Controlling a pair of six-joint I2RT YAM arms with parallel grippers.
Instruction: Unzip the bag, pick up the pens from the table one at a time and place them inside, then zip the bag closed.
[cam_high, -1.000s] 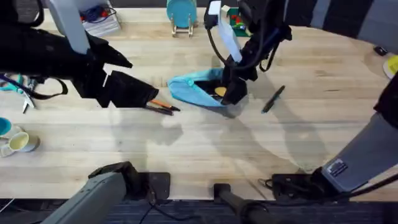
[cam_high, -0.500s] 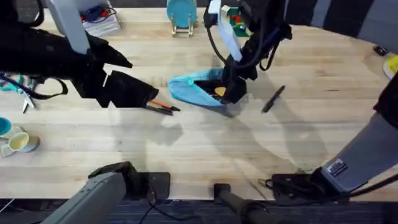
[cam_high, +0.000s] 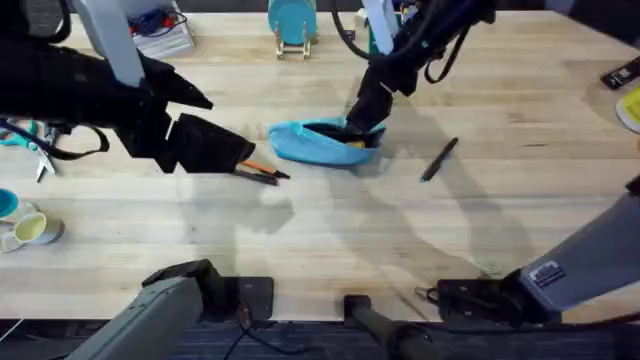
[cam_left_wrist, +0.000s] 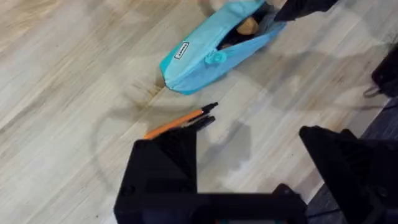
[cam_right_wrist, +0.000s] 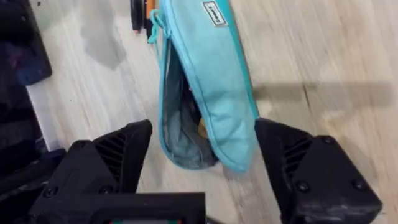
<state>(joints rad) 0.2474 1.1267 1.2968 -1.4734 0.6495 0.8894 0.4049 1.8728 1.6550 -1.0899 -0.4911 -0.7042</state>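
Note:
The light blue bag (cam_high: 318, 145) lies unzipped mid-table, with something orange showing in its dark opening (cam_left_wrist: 249, 26). My right gripper (cam_high: 365, 112) hangs open just above and behind the bag's right end; in the right wrist view the bag (cam_right_wrist: 214, 81) runs between the spread fingers (cam_right_wrist: 118, 162) without touching them. Two pens (cam_high: 262, 172), orange and dark, lie left of the bag, by the tip of my left gripper (cam_high: 243, 160). The left gripper (cam_left_wrist: 249, 165) is open above these pens (cam_left_wrist: 180, 122), holding nothing. A black pen (cam_high: 439, 158) lies to the right of the bag.
A teal round stand (cam_high: 292, 25) sits at the back centre beside a tray of supplies (cam_high: 160, 30). Scissors (cam_high: 35, 150) and mugs (cam_high: 28, 230) are at the left edge. The front half of the table (cam_high: 330, 250) is bare.
My right gripper has lifted off the bag's right end and moved back. The bag has dropped flatter onto the table. The left arm and the pens stayed put.

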